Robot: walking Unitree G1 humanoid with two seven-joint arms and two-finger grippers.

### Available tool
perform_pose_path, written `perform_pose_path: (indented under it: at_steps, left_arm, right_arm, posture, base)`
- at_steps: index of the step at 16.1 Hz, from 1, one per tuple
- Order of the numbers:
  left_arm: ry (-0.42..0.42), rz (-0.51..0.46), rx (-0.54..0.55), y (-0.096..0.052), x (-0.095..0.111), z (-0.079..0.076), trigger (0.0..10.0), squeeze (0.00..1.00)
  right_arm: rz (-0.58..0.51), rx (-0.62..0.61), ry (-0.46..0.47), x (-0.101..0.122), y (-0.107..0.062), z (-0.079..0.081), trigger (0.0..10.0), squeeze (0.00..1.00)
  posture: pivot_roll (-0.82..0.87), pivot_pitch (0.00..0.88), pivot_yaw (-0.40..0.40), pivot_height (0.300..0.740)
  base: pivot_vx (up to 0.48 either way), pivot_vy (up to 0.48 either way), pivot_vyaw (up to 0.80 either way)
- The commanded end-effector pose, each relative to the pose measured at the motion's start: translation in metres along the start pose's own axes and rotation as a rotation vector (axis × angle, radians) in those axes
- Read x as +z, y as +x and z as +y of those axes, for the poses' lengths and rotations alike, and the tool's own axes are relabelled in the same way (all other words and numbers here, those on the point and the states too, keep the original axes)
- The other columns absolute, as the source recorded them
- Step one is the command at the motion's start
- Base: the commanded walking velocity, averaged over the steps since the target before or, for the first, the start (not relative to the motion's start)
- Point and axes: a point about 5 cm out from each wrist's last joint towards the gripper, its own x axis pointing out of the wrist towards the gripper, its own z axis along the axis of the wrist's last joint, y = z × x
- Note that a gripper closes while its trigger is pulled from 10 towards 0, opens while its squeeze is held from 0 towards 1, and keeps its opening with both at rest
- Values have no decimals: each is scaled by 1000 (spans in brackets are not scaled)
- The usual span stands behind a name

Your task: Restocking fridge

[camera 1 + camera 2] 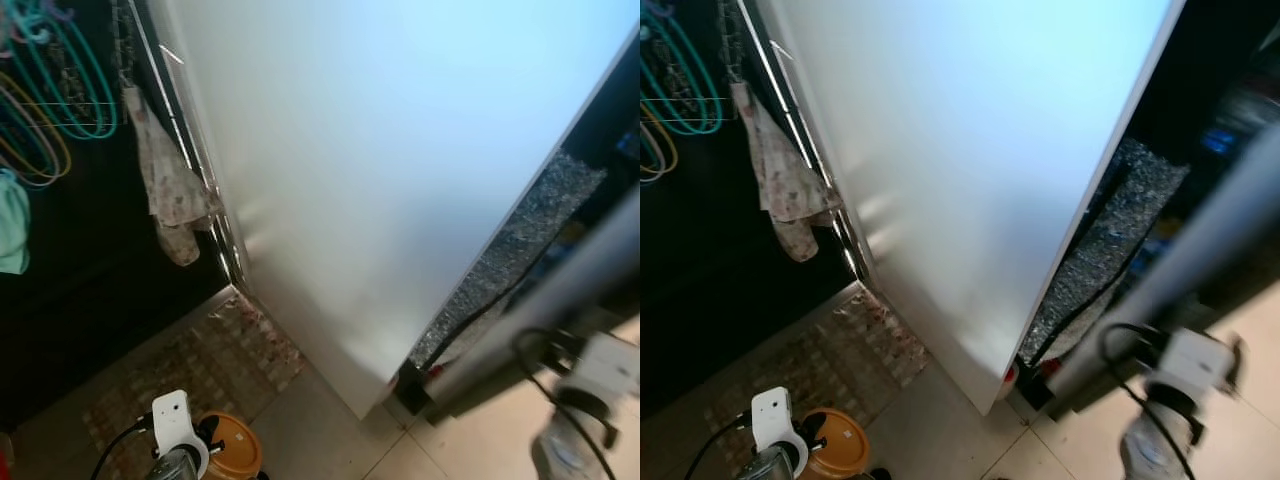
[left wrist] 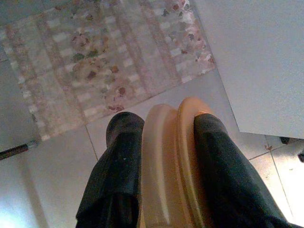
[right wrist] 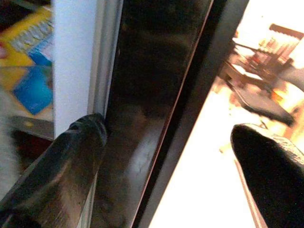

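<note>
The big white panel stands in front of me. My left gripper (image 2: 161,123) hangs low over the floor, shut on a round orange-brown container (image 2: 166,156), which is also at the bottom left of the head views (image 1: 232,450). My right gripper (image 3: 166,137) is open and straddles the fridge door's dark edge (image 3: 147,95). One finger (image 3: 61,161) rests against the white strip beside that edge; the other finger (image 3: 270,166) is on the bright room side. Blurred yellow and blue packages (image 3: 28,61) show past the white strip.
A patterned rug (image 1: 200,370) lies on the tiled floor left of the panel's foot. Coloured hangers (image 1: 50,90) and a pale cloth (image 1: 170,190) hang in the dark space at left. A dark speckled surface (image 1: 520,250) shows behind the panel's right edge, where the silver fridge door (image 1: 560,290) crosses.
</note>
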Motion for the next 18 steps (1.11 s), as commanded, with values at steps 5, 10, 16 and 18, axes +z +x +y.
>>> perform_pose_path:
  at_steps: [5,10,16,18]
  left_arm:
    - [1,105,11,-7,-27,2,10000,0]
    - [2,119,9,-7,-29,1,10000,0]
    - [-63,126,62,-7,-28,11,10000,0]
    - [-64,133,65,-8,-28,14,10000,0]
  right_arm:
    - [294,-330,-117,-53,-17,-74,10000,0]
    - [594,164,-77,-100,-36,-10,10000,0]
    - [764,512,-222,-122,-58,15,10000,0]
    - [827,612,-231,-129,-76,28,10000,0]
  posture:
    - [-125,149,-12,740]
    - [-137,153,-1,740]
    - [-113,151,7,740]
    - [-90,143,8,740]
  base:
    - [0,0,0]
    - [0,0,0]
    - [0,0,0]
    - [0,0,0]
